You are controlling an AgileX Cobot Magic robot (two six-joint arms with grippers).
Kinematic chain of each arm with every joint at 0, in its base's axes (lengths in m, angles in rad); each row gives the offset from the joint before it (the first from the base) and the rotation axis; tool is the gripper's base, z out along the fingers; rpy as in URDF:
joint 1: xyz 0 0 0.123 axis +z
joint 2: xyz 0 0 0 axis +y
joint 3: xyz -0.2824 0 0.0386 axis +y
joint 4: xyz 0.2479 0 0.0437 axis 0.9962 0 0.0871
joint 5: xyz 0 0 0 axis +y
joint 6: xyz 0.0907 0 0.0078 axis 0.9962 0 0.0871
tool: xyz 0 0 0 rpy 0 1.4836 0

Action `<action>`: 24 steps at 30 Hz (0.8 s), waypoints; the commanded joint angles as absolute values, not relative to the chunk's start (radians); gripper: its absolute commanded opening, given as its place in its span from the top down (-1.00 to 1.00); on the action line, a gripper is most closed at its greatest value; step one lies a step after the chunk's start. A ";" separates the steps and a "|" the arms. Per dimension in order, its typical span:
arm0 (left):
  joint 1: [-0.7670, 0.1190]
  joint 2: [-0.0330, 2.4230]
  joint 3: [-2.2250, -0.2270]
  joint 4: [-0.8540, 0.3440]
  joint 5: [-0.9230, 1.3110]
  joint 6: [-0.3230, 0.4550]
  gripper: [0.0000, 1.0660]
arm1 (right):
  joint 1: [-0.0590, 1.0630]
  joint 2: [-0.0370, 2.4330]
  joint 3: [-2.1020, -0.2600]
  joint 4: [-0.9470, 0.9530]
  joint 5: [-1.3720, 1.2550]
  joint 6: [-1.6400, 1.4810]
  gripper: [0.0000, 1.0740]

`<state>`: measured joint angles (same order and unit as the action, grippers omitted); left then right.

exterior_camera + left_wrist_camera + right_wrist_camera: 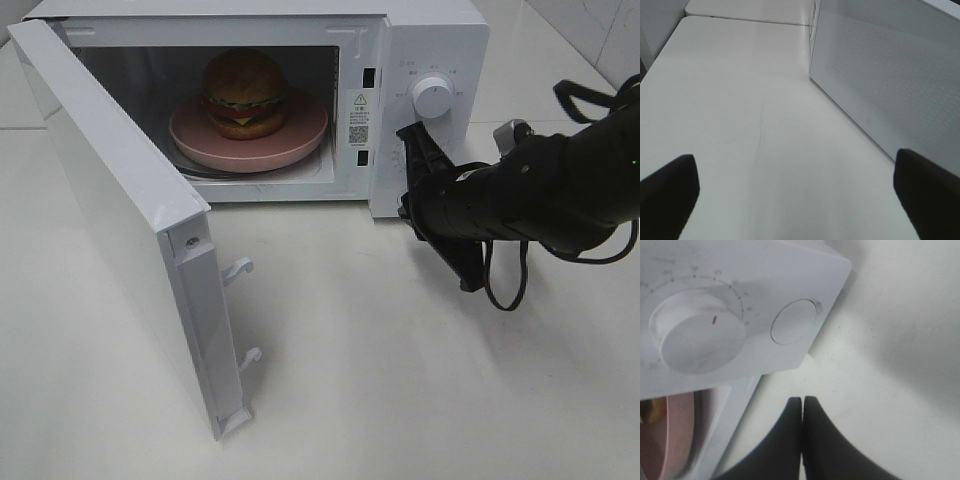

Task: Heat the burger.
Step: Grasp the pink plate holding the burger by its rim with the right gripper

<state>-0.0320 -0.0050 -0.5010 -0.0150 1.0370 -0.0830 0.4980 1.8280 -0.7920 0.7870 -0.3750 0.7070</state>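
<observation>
Burger (245, 93) sits on the pink plate (300, 142) inside the microwave (440, 40), whose door (110, 220) hangs open toward my left. My left gripper (795, 160), spread wide and empty, is nearest that door's outer face; my right gripper (802, 400), shut, hovers below the dial (695, 335).

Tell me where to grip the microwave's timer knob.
Pinch the timer knob across its round rim, coming straight at the front panel: it is a short cylinder standing out from it. The right gripper is shut, so probably open it first.
</observation>
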 commanded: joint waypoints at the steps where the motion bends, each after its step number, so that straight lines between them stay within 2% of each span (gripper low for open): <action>1: -0.028 -0.027 -0.500 -0.017 1.032 -0.087 -0.83 | 0.476 1.780 -0.789 0.779 -0.270 0.556 1.00; 8: -0.028 -0.027 -0.500 -0.017 1.032 -0.087 -0.83 | 0.400 1.703 -0.789 0.767 0.033 0.241 1.00; 14: -0.028 -0.027 -0.500 -0.017 1.032 -0.087 -0.83 | 0.359 1.676 -0.797 0.666 0.190 0.160 1.00; 15: -0.028 -0.027 -0.500 -0.017 1.032 -0.087 -0.83 | 0.354 1.672 -0.821 0.577 0.270 0.153 1.00; 17: -0.028 -0.027 -0.500 -0.017 1.032 -0.087 -0.83 | 0.354 1.672 -0.834 0.535 0.302 0.153 1.00; 19: -0.028 -0.027 -0.500 -0.017 1.032 -0.087 -0.83 | 0.355 1.672 -0.925 0.343 0.484 0.153 0.99; 22: -0.028 -0.027 -0.500 -0.017 1.032 -0.087 -0.83 | 0.355 1.672 -0.946 0.305 0.534 0.148 0.99; 24: -0.028 -0.027 -0.500 -0.017 1.032 -0.087 -0.83 | 0.355 1.672 -1.019 0.195 0.669 0.103 0.99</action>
<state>-0.0320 -0.0050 -0.5010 -0.0150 1.0370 -0.0830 0.3600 1.6820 -0.9820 0.2750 0.5720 0.1430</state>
